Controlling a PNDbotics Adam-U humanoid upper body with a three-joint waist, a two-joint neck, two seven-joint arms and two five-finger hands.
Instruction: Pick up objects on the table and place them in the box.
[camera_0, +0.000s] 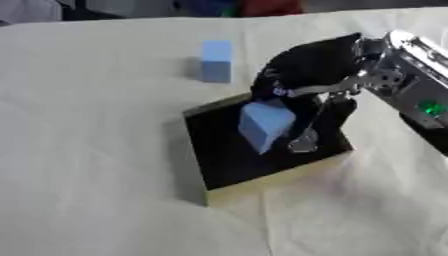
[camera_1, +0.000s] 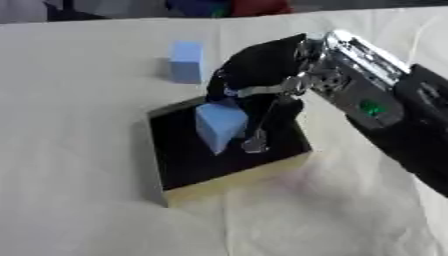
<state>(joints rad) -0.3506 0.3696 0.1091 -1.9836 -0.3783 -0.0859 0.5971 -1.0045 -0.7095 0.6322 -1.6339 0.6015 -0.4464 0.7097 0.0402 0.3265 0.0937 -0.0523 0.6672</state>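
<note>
A shallow box (camera_0: 219, 165) with a black inside and pale yellow walls lies on the cream cloth at the middle. My right hand (camera_0: 311, 65) reaches in from the right and hangs over the box. Its fingers are curled round a light blue cube-shaped block (camera_0: 262, 125), which is tilted just above the box's floor. A second light blue block (camera_0: 216, 61), a cube, stands on the cloth behind the box. My left hand shows in no view.
The cream cloth (camera_0: 87, 150) covers the whole table, wrinkled in places. Dark and coloured shapes line the far edge. My right forearm (camera_1: 394, 115), silver and black with a green light, crosses the right side.
</note>
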